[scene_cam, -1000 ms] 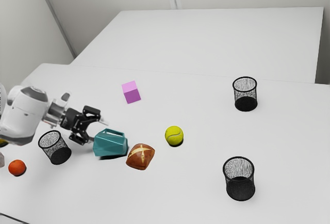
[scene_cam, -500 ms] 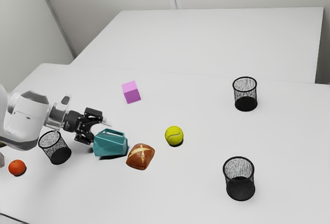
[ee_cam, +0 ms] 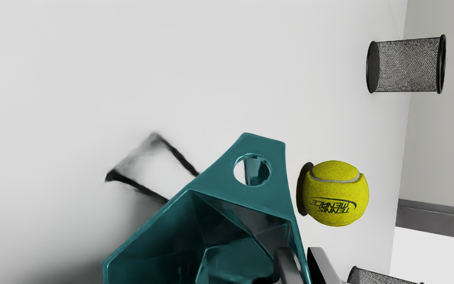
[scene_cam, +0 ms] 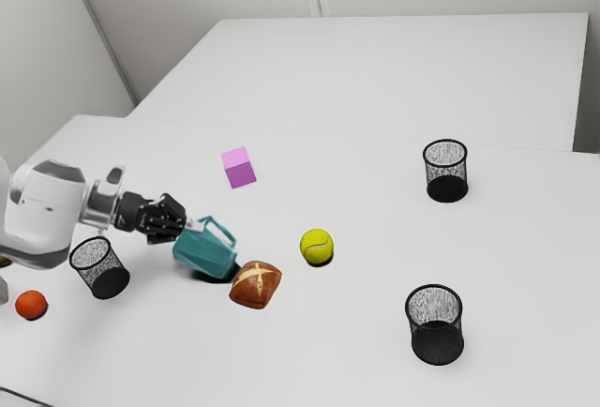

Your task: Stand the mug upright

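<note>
1. My gripper (scene_cam: 191, 225) is closed on the wall of the teal mug (scene_cam: 206, 252), one finger inside the mouth and the other outside.
2. The mug is tilted, not upright, and its mouth faces toward my hand; if it touches the worktop (scene_cam: 347, 351), I cannot tell.
3. Just beside the mug is the brown bread (scene_cam: 255, 284).
4. Near them, toward the exterior view's right, there is the tennis ball (scene_cam: 317, 247).
5. Farther out stand the purple cube (scene_cam: 239, 168) and two black mesh cups (scene_cam: 437, 341).
</note>
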